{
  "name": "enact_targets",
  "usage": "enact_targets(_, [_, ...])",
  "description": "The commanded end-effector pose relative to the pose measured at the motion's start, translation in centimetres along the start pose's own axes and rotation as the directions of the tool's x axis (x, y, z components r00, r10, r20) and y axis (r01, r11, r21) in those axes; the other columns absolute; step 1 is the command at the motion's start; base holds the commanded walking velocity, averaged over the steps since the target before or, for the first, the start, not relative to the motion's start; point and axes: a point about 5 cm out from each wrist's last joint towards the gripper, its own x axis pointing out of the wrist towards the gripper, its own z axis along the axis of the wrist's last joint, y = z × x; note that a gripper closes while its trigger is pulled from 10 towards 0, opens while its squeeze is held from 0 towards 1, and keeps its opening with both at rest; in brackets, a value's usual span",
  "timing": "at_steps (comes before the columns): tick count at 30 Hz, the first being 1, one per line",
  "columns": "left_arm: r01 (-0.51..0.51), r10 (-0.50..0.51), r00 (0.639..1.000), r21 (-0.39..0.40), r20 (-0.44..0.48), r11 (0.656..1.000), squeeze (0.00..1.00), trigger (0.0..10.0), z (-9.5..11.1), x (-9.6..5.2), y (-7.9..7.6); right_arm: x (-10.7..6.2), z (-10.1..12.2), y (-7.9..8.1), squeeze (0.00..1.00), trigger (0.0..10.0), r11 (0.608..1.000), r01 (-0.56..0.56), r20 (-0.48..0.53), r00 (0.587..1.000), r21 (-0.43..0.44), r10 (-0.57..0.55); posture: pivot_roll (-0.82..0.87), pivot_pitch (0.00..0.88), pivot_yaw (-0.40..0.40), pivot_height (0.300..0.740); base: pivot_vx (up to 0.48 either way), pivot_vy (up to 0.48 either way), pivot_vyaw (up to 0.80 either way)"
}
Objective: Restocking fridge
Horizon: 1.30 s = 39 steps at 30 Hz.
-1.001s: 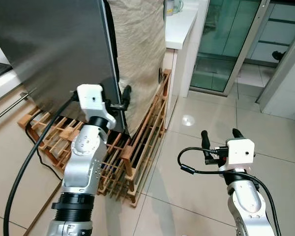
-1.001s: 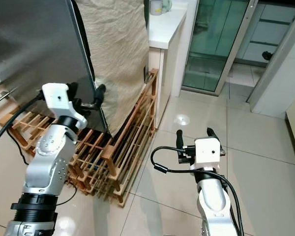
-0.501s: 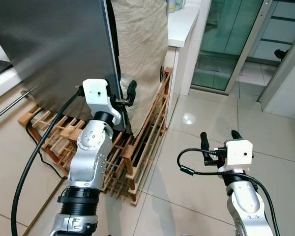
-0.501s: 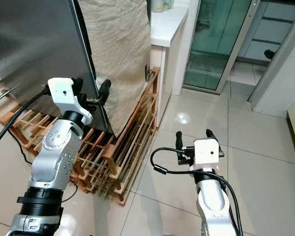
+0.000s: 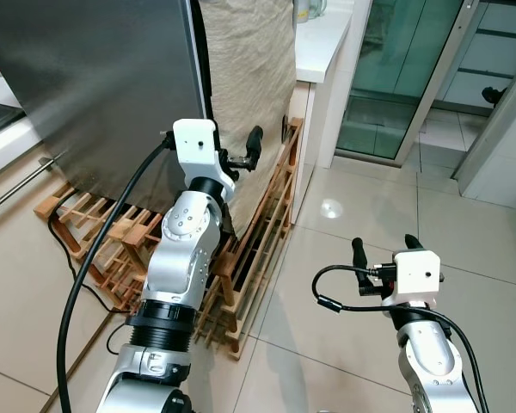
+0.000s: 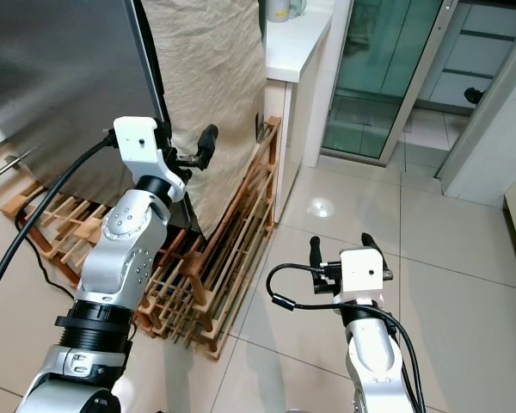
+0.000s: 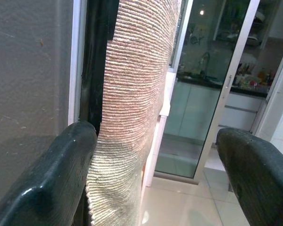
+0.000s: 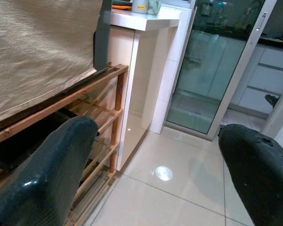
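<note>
Standing tall at the top of the head views is the fridge (image 5: 95, 86), with its big grey door (image 6: 60, 77) shut, and everything else sits around it. A beige cloth (image 5: 245, 77) hangs down the fridge's side, just past the door's dark edge (image 7: 96, 61). The left gripper (image 5: 232, 157) is raised up right at that edge of the fridge door, near the cloth. Its two black fingers are spread wide apart and hold nothing; in the left wrist view one finger (image 7: 52, 174) is right by the door edge and the cloth, and the other finger (image 7: 259, 174) is far over on the other side. Under the fridge and beside its foot is a wooden slatted rack (image 5: 241, 258) on the tiled floor (image 5: 361, 215). A thick black cable (image 5: 77, 284) runs down from the left arm across the rack. Next to the fridge, past the cloth, is a white counter (image 5: 322, 39) with a cup-like thing (image 6: 278, 9) on top, too small to tell more. Farther from the fridge is a glass sliding door (image 5: 404, 69) with a green tint. The right gripper (image 5: 383, 249) is low down over the floor, well apart from the fridge. Its fingers (image 8: 61, 165) are wide open too, and it holds nothing. A thin black cable (image 5: 344, 288) loops beside the right wrist. A metal bar (image 5: 17, 185) sticks out near the fridge door on the other side.
</note>
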Motion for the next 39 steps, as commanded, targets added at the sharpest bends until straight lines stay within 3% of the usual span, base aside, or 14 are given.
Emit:
enact_targets(1, [0.024,-0.024,1.000,0.003,-0.005,1.000,0.00,10.0,0.1,0.3,-0.4,0.0,-0.2,-0.4,0.00,10.0,1.000,0.010,0.004,1.000,-0.002,-0.010,-0.22,0.000,0.050,0.740,0.000,0.000,0.00])
enact_targets(6, [-0.032,0.034,0.998,0.037,-0.049,0.999,0.00,10.0,-0.9,1.0,0.3,0.0,-0.6,-0.5,0.00,10.0,1.000,0.010,0.002,1.000,-0.002,-0.010,-0.22,0.000,0.049,0.740,0.000,0.000,0.00])
enact_targets(18, [-0.103,0.095,0.991,-0.083,-0.094,0.991,0.00,10.0,-1.6,1.3,0.8,0.3,-1.0,-0.8,0.00,10.0,1.000,0.014,0.006,1.000,-0.005,-0.014,-0.23,0.000,0.051,0.740,0.000,0.000,0.00])
enact_targets(28, [-0.129,0.124,0.988,-0.051,-0.096,0.990,0.00,10.0,-2.1,0.9,1.4,0.1,-1.0,-0.8,0.00,10.0,1.000,0.010,0.010,1.000,-0.009,-0.010,-0.22,0.000,0.044,0.740,0.000,0.000,0.00])
enact_targets(39, [-0.047,0.040,0.995,-0.072,-0.095,0.996,0.00,10.0,-2.1,1.7,-0.9,0.2,0.6,-0.1,0.00,10.0,1.000,0.003,0.042,0.999,-0.008,-0.003,-0.23,0.000,0.047,0.740,0.000,0.000,0.00])
